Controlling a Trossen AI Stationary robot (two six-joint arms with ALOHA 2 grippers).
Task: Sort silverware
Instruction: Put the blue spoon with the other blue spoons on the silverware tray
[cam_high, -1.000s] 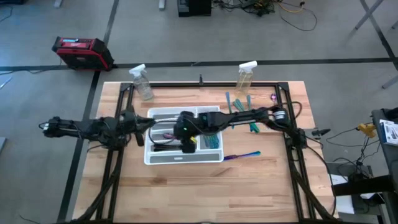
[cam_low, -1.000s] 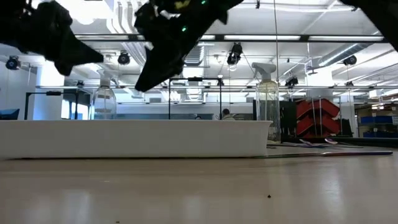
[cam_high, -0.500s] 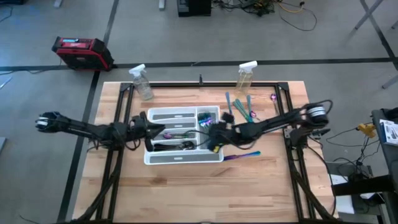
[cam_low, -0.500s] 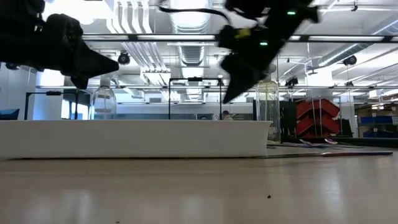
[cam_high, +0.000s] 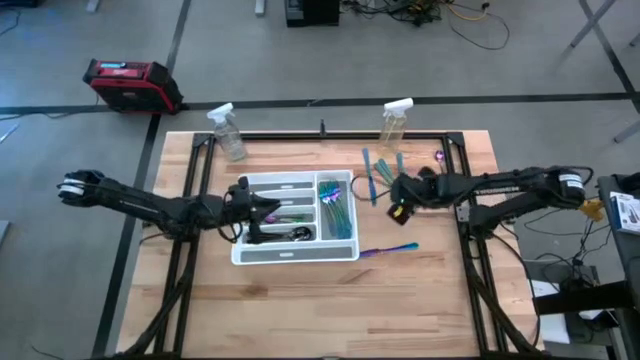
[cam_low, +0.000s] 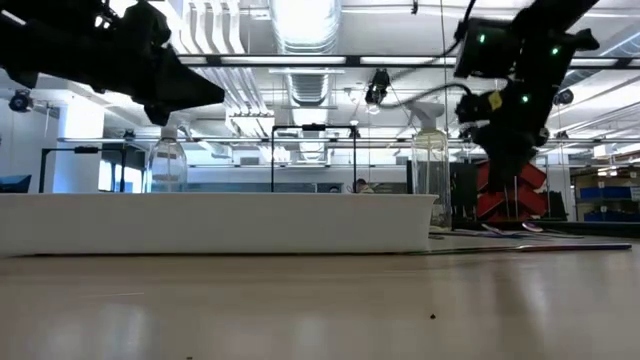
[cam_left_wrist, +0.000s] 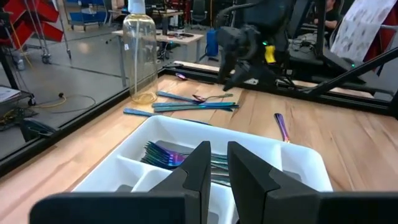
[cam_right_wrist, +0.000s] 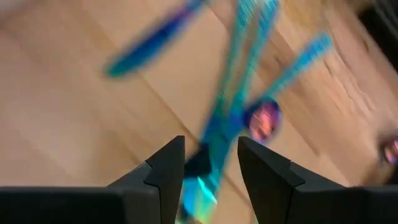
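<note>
From above, you see the white tray in the middle of the counter, with teal silverware in its right compartment. More loose utensils lie to the tray's right, and one purple piece lies near the tray's front corner. The right claw hovers over the loose utensils. The left claw is over the tray's left part.

In the left wrist view, you see its fingers almost together, grasping nothing.

In the right wrist view, the fingers stand apart above blurred teal pieces, released.
</note>
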